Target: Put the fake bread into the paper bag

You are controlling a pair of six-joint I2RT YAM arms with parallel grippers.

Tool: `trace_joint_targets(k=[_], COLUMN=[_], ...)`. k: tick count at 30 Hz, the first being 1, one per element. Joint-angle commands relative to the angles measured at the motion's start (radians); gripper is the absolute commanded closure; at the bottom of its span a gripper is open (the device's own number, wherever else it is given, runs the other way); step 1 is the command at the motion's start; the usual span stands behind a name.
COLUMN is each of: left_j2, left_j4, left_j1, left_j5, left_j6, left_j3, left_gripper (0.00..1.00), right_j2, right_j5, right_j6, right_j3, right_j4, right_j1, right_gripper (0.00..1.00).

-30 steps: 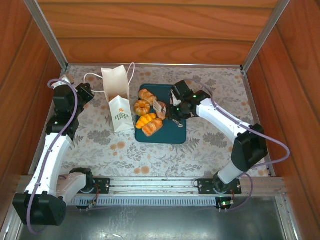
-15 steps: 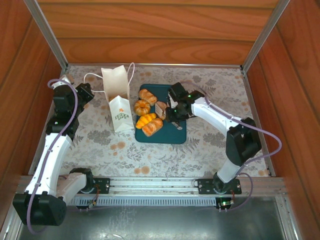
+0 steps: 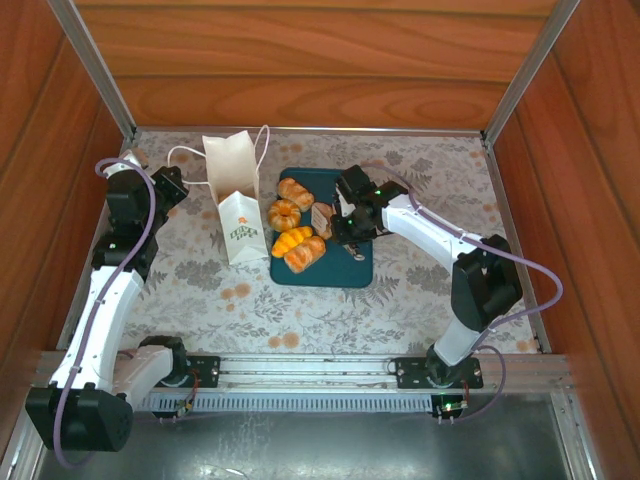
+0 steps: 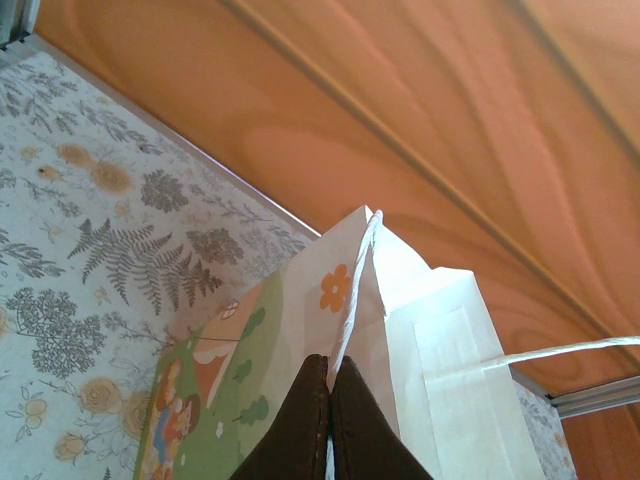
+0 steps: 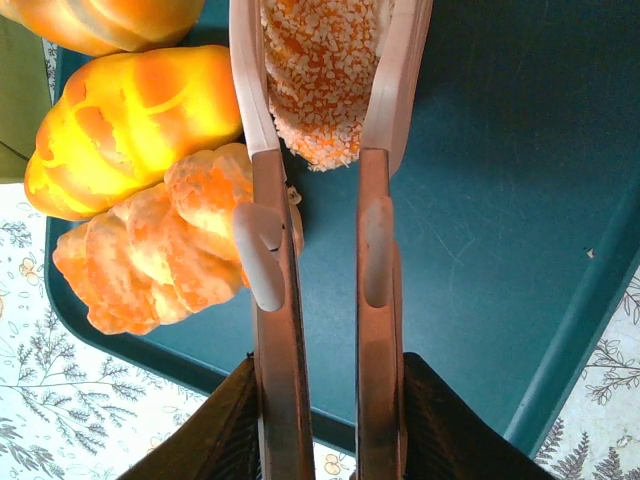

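A paper bag [image 3: 235, 195] is stood on the table [image 3: 300, 310] just left of the tray [image 3: 345, 268], with one of the bag's handles pinched by the left gripper [image 4: 328, 400] on the side away from the tray. Four breads are gathered on the tray's left half: a roll [image 3: 295, 190] toward the tray's back, a ring bun [image 3: 284, 214] just before it, a croissant [image 3: 291, 240] and a second croissant [image 3: 305, 254] touching near the tray's front-left corner. A fifth piece [image 5: 320, 100] is seen at the tray's middle, clasped between the jaws of tongs held by the right gripper [image 5: 325, 30].
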Motion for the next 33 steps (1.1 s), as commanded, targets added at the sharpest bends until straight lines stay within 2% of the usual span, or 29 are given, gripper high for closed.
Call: trace_joint_targets(k=[1,10,20,23,33], left_j2=[-0.013,-0.015,-0.006,0.002,0.017], left_j4=[-0.031,-0.066,-0.098,-0.102,-0.130], left_j1=[0.008,0.008,0.008,0.008,0.008], left_j5=[0.001,0.015,0.032,0.035,0.053], left_j6=[0.017,0.022,0.038,0.054,0.060], left_j3=[0.014,0.032,0.058,0.069,0.093], left_gripper=[1.00,1.00,1.00,1.00,1.00], right_j2=[-0.061,-0.175,-0.344,-0.363,-0.348], right_j5=[0.025,0.065,-0.020,-0.017,0.108], right_j6=[0.022,0.053,0.082,0.088,0.096], right_j3=[-0.001,-0.026,0.087,0.152,0.401], right_j4=[-0.003,0.025,0.003,0.003,-0.020], right_j1=[-0.005,-0.011,0.000,0.035,0.253], right_gripper=[0.72,0.74,0.74,0.74,0.74])
